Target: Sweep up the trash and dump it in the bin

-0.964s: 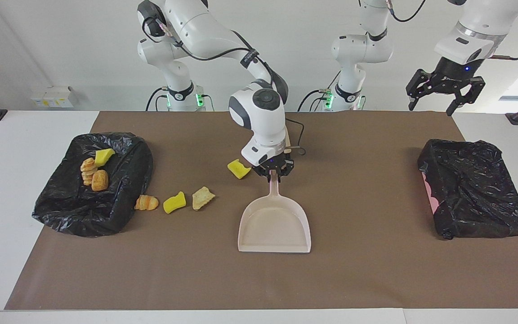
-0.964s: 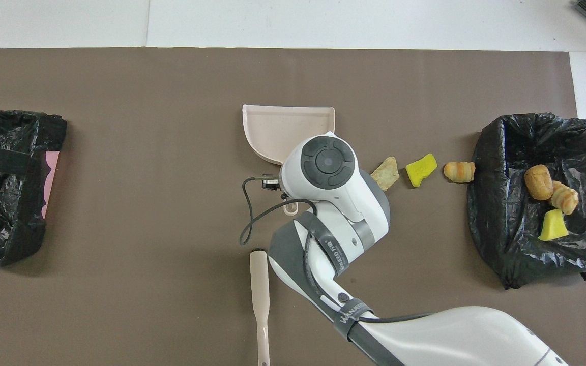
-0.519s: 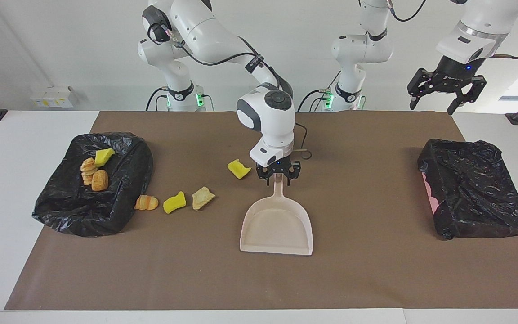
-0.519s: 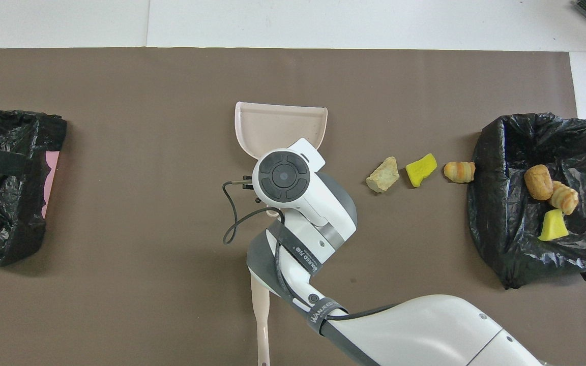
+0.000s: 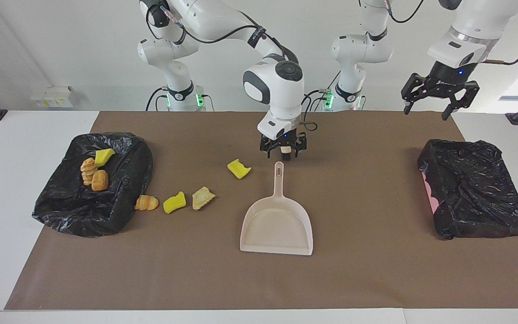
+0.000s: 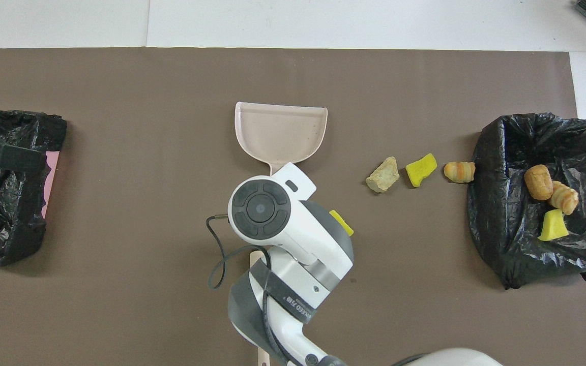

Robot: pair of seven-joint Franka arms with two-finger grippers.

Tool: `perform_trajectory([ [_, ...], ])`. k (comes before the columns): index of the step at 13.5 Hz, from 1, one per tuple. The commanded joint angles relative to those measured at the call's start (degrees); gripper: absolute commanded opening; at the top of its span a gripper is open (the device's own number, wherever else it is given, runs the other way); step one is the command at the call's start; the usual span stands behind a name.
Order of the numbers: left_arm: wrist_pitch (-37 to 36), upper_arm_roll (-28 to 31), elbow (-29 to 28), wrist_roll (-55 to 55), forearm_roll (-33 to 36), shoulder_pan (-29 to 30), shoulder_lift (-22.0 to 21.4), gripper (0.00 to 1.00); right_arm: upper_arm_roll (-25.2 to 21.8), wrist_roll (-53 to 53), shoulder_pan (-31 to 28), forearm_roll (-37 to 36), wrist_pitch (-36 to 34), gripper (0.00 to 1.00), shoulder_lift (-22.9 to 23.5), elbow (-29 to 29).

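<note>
Brown paper covers the table. Nearest the robots, the right gripper [image 5: 282, 153] hangs with fingers apart over the dustpan [image 5: 277, 222] handle's end; the left gripper [image 5: 437, 96] waits, fingers apart. Farther out, four trash [image 5: 175, 201] pieces lie loose (light, soft; sweep them), three in the bin [image 5: 119, 211].

White lettering on a grey band [image 6: 293, 303] round the right arm [image 6: 298, 254], too slanted and small to read, no other text, label, number or sign legible on the worktop [image 5: 367, 279] or anything on it
</note>
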Motion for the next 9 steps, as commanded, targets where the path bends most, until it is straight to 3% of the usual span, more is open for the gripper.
perform_trajectory([
  [1, 5.48, -3.06, -5.23, -0.8, 1.07, -0.9, -0.13, 1.0, 1.6, 1.39, 0.45, 3.59, 0.91, 1.0, -5.74, -8.75],
  [6, 17.53, -13.07, -14.46, -11.42, 1.34, -0.82, 1.27, 1.0, 1.52, 0.86, 6.42, 12.63, 1.17, 1.0, -12.95, -19.39],
  [9, 22.63, -19.23, -15.0, -20.98, 3.25, -1.17, 6.27, 1.0, 1.52, 1.48, 9.5, 15.81, 1.79, 1.0, -15.42, -25.55],
])
